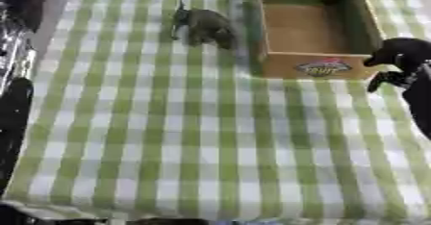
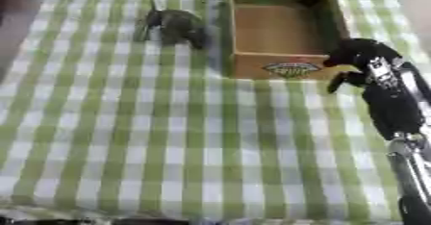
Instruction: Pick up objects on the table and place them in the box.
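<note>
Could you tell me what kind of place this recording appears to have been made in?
Probably a staged test table for robot practice rather than a home. A green and white checked tablecloth covers it, an open cardboard box stands at the far side, and a small dark green object lies beside it, with the robot's right hand nearby.

Light is soft and even over the green-checked tablecloth (image 1: 168,137), fairly bright, with no hard glare on the cloth; both views are blurred throughout, edges smeared, the label on the box (image 1: 324,67) unreadable; the box's far inner corner lies in shade, and a soft shadow runs along its left wall; the dark grey-green object (image 2: 175,26) near the far edge is blurred but still reads as a small toy animal; the right hand (image 2: 358,58) reads as black mass; shiny glints show beyond the cloth's left edge.
</note>
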You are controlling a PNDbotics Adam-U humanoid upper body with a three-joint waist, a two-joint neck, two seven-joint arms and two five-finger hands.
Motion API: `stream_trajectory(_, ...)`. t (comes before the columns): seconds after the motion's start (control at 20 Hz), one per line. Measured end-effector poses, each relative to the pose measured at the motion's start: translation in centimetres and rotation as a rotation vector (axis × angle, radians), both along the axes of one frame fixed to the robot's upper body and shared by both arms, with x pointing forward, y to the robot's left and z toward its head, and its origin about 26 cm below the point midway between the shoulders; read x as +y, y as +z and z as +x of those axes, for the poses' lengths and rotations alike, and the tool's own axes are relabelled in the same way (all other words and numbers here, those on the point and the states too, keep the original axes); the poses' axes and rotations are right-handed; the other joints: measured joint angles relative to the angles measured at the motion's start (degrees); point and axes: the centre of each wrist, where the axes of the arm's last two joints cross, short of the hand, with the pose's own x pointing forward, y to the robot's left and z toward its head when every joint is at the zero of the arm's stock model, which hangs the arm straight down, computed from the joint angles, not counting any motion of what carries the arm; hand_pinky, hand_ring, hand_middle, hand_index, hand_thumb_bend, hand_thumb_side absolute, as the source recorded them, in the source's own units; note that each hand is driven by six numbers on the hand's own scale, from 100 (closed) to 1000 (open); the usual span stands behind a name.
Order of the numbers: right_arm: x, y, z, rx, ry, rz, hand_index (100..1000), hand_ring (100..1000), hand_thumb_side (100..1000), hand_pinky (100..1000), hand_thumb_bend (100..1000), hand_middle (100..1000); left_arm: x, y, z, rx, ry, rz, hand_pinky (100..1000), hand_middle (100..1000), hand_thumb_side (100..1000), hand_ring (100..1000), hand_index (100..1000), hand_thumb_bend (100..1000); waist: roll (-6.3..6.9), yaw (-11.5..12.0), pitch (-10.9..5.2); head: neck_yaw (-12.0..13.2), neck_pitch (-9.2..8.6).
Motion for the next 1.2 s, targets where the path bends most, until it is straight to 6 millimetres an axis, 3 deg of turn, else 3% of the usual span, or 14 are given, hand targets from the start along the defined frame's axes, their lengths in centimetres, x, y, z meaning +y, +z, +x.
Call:
stream_trajectory(0.6, 0.0, 0.0, 0.0, 0.0, 0.0, 0.0, 738, 671, 714, 400, 100, 612, 0.0, 0.0, 0.0, 0.0, 0.0, 0.0, 595, 550, 628, 541, 651, 100, 0.01, -0.01, 0.0, 0.22, 0.0)
stream_trajectory(0.8, 0.0, 0.0, 0.0, 0.0, 0.0, 0.0, 738, 671, 713, 400, 100, 612, 0.0, 0.0, 0.0, -0.002, -0.004, 0.005, 598, 555, 582, 544, 656, 100, 0.02, -0.09, 0.0, 0.23, 0.0)
stream_trajectory(1.0, 0.0, 0.0, 0.0, 0.0, 0.0, 0.0, 738, 671, 712, 399, 100, 612, -0.7, 1.0, 0.3, -0.034, -0.021, 0.086, 611, 580, 438, 568, 681, 104, 0.02, -0.18, -0.01, 0.33, 0.0)
stream_trajectory(1.2, 0.0, 0.0, 0.0, 0.001, 0.001, -0.001, 738, 671, 712, 399, 100, 612, -1.7, 3.3, 1.0, -0.107, -0.032, 0.306, 650, 637, 265, 612, 729, 167, 0.04, -0.56, -0.08, 0.69, 0.0)
